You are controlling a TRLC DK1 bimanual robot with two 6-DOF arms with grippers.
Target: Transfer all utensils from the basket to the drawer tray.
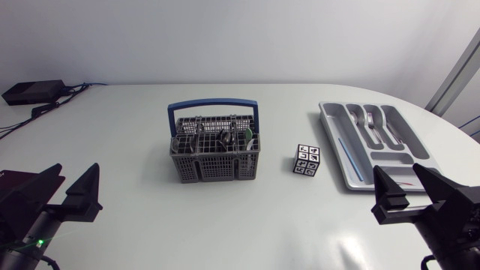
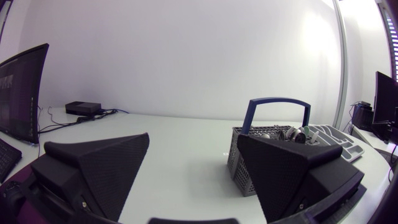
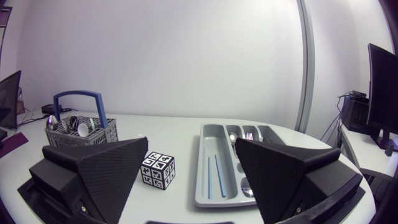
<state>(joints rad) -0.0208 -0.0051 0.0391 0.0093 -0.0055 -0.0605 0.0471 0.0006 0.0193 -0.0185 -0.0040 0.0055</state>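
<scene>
A grey mesh basket (image 1: 216, 157) with a blue handle stands mid-table, holding several utensils (image 1: 217, 139). The grey drawer tray (image 1: 341, 161) lies at the right, with forks (image 1: 365, 118) and blue sticks (image 1: 351, 154) in its compartments. My left gripper (image 1: 67, 187) rests open at the near left corner, well apart from the basket (image 2: 245, 168). My right gripper (image 1: 409, 187) rests open at the near right, just in front of the tray (image 3: 200, 180). Ahead of the right gripper (image 3: 189, 177) stand the basket (image 3: 78, 134) and the tray. Nothing is between either pair of fingers.
A black-and-white patterned cube (image 1: 307, 160) sits between the basket and the tray; the right wrist view shows this cube (image 3: 158, 170) just ahead of the gripper. A small black box (image 1: 31, 91) with cables lies at the far left edge.
</scene>
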